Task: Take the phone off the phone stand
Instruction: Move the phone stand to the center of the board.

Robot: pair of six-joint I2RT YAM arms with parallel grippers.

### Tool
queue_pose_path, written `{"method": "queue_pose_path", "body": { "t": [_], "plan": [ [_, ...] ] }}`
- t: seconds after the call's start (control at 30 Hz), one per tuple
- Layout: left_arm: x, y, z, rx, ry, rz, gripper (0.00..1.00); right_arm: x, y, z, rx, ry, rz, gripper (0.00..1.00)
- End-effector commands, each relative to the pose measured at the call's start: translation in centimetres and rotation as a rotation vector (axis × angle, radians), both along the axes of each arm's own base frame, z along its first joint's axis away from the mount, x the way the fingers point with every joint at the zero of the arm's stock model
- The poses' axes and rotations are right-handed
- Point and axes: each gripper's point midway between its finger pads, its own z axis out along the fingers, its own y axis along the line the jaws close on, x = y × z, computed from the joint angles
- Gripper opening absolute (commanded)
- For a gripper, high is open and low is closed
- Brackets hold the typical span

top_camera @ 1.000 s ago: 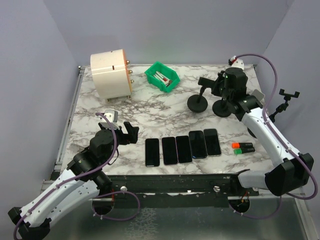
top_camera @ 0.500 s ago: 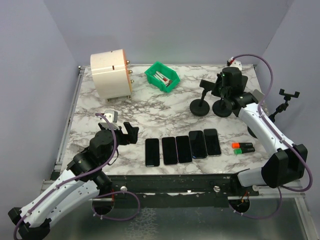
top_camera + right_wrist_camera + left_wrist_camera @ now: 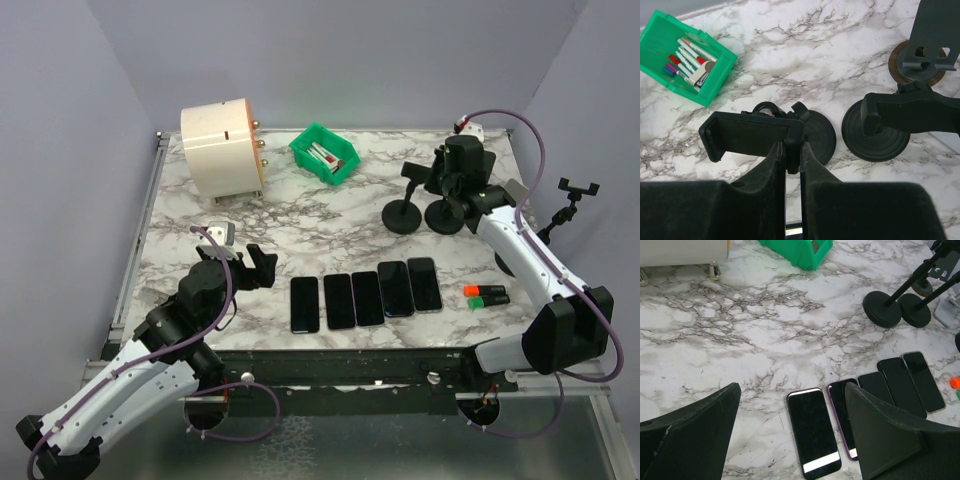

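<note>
Two black phone stands with round bases stand at the back right, the left one (image 3: 403, 216) and the right one (image 3: 444, 216). My right gripper (image 3: 432, 178) is shut on the end of the left stand's clamp (image 3: 752, 135), fingertips (image 3: 777, 155) pinching its edge above its base (image 3: 817, 132). No phone shows in either clamp. Several dark phones (image 3: 367, 297) lie flat in a row at the table's front. My left gripper (image 3: 258, 265) is open and empty, hovering just left of the leftmost phone (image 3: 812, 432).
A green bin of markers (image 3: 323, 153) and a cream cylinder appliance (image 3: 222, 148) stand at the back left. Orange and green markers (image 3: 486, 294) lie at the right. A third stand (image 3: 575, 190) sits off the right edge. A brown-based holder (image 3: 927, 45) stands behind the right stand.
My right gripper has shifted slightly, and the left stand's base has slid a little right and nearer, toward the other stand. The left arm has not moved.
</note>
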Motion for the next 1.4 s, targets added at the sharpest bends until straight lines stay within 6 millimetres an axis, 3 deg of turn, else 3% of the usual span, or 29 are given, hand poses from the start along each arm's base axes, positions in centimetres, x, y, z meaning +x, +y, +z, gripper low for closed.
{"method": "queue_pose_path", "body": {
  "t": [0.0, 0.07, 0.17, 0.6, 0.87, 1.1, 1.23, 1.37],
  "plan": [
    [-0.2, 0.2, -0.6, 0.017, 0.009, -0.009, 0.86, 0.4, 0.1, 2.9, 0.018, -0.108, 0.028, 0.23],
    [-0.2, 0.2, -0.5, 0.016, 0.008, -0.009, 0.86, 0.1, 0.2, 2.9, 0.02, -0.106, 0.037, 0.37],
    [-0.2, 0.1, -0.6, 0.018, 0.01, -0.009, 0.86, -0.1, 0.2, 3.0, 0.02, -0.106, 0.042, 0.48],
    [-0.2, 0.1, -0.5, 0.016, 0.008, -0.011, 0.86, -0.4, 0.7, 3.5, 0.031, -0.111, 0.075, 0.55],
    [-0.2, 0.1, -0.5, 0.013, 0.008, -0.01, 0.86, -0.7, 1.0, 2.8, 0.033, -0.095, 0.091, 0.38],
    [-0.3, 0.1, -0.5, 0.012, 0.01, -0.013, 0.86, -1.4, 0.2, 1.0, 0.023, -0.057, 0.053, 0.33],
    [-0.3, 0.0, -0.6, 0.013, 0.012, -0.016, 0.86, -1.4, 0.1, 0.8, 0.027, -0.054, 0.045, 0.25],
    [-0.3, 0.0, -0.5, 0.011, 0.01, -0.016, 0.86, -1.3, 0.3, 0.8, 0.035, -0.052, 0.045, 0.24]
  ]
}}
